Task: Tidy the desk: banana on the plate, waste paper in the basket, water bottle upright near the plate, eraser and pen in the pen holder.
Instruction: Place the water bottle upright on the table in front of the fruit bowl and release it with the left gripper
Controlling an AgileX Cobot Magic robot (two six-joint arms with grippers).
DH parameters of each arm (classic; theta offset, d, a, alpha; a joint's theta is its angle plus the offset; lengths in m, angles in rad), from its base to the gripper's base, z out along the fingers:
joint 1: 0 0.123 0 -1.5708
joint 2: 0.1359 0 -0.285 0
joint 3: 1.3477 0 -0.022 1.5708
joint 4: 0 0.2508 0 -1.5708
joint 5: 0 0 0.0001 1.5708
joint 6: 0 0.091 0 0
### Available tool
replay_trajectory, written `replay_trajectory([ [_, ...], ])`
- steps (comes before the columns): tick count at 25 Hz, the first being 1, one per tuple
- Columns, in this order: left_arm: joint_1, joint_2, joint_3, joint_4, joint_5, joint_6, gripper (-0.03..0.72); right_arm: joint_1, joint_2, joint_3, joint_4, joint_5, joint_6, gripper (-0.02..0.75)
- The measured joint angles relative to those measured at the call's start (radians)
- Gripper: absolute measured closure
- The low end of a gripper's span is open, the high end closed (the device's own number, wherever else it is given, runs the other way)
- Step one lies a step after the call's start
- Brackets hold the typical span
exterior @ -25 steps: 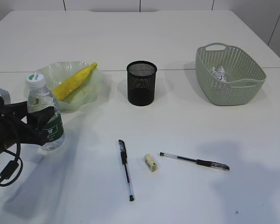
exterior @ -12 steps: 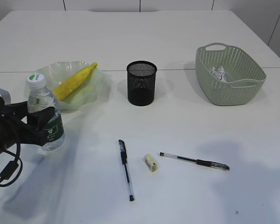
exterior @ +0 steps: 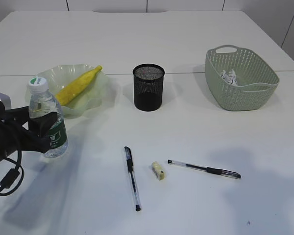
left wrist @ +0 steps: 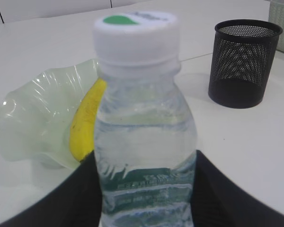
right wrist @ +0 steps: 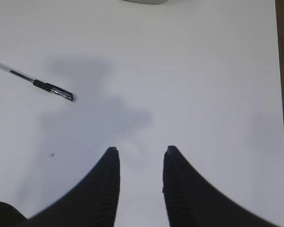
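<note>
The water bottle (exterior: 48, 122) (left wrist: 144, 118) stands upright on the desk (exterior: 196, 132), just in front of the plate (exterior: 95, 100) (left wrist: 33, 118). My left gripper (exterior: 46, 131) (left wrist: 144, 158) is shut on its labelled lower body, one finger on each side. The banana (exterior: 78, 84) (left wrist: 87, 120) lies in the plate. Waste paper (exterior: 229, 77) sits inside the basket (exterior: 245, 83). The eraser (exterior: 158, 171) lies between two pens (exterior: 132, 178) (exterior: 206, 169) on the front of the desk. The pen holder (exterior: 148, 87) (left wrist: 244, 61) stands mid-desk. My right gripper (right wrist: 139, 150) hovers open over bare desk, right of one pen (right wrist: 35, 82).
The desk's right edge (right wrist: 278, 94) runs close beside my right gripper. The basket's near rim (right wrist: 142, 1) shows at the top of the right wrist view. A seam (exterior: 186, 73) crosses the desk behind the holder.
</note>
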Motion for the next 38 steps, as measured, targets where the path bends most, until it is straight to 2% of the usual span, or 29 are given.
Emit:
replay_trajectory([
  [38, 0.000, -0.031, -0.013, -0.002, 0.063, 0.000, 0.337, 0.000, 0.000, 0.000, 0.002, -0.002, 0.000, 0.501],
])
